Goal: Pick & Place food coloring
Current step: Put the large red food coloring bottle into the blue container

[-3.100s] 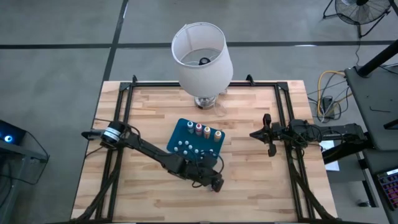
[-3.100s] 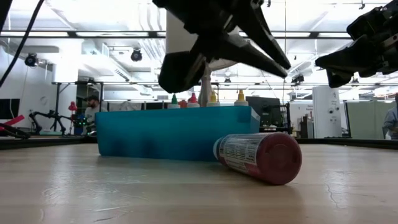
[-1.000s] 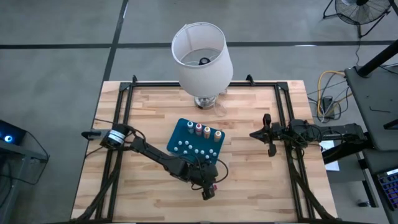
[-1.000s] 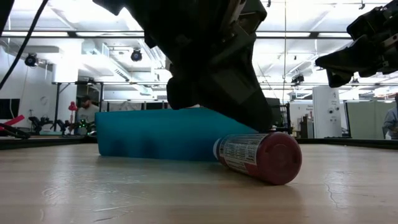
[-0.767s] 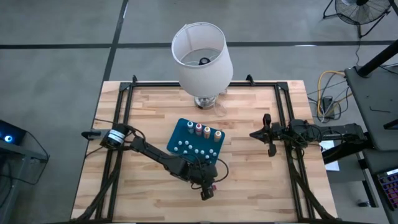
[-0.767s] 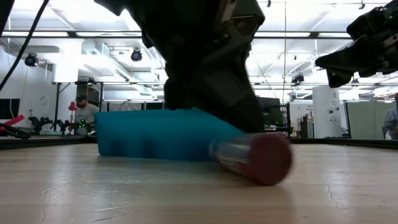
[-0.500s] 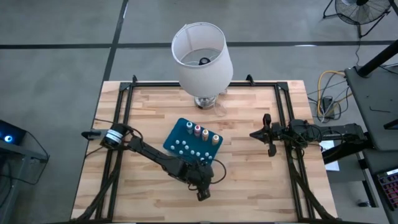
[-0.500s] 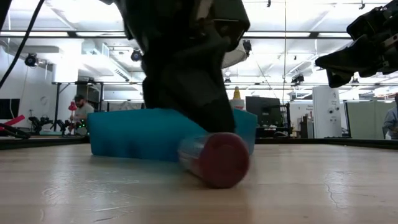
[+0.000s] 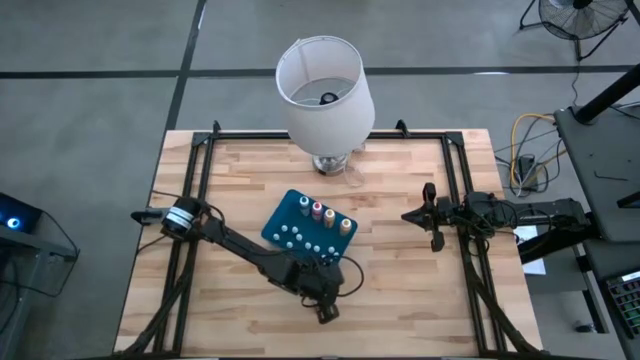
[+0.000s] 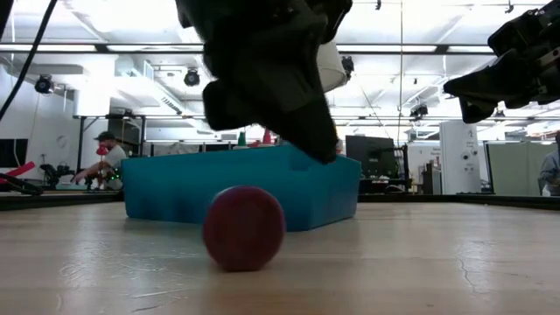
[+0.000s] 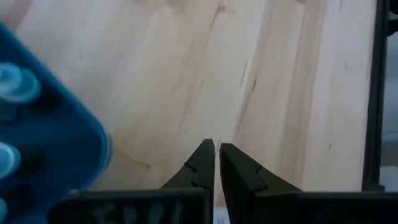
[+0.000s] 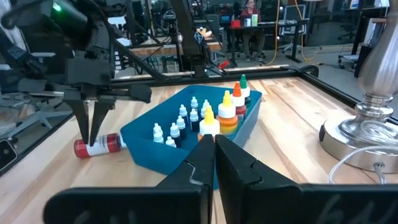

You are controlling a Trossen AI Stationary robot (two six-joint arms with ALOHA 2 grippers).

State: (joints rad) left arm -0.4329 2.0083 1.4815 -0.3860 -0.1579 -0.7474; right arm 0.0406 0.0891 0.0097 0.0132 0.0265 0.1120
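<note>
A red bottle [image 10: 243, 226] lies on its side on the wooden table, its round end toward the low camera; in the right wrist view the bottle [image 12: 99, 147] shows a printed label. My left gripper [image 12: 89, 140] hangs shut just above it, fingers pointing down, touching nothing; its own view [image 11: 216, 150] shows bare wood past the tips and part of the blue tray at the left. Behind it stands the blue tray [image 9: 285, 222], holding upright food coloring bottles [image 12: 227, 109] in green, red and yellow, plus several small white-capped ones. My right gripper [image 9: 408, 215] waits shut at the table's right side.
A lamp with a white shade [image 9: 325, 88] stands at the far edge, its silver base [image 12: 367, 134] and cord beside the tray. Black frame rails [image 9: 462, 250] run along the table's left and right sides. Bare wood lies near the front and right.
My shut left gripper has swept toward the table's left and near edge, and is now lower over the table. The red bottle has been pushed along, swinging round from side-on to end-on toward the low camera. The blue tray has been nudged, turning a little.
</note>
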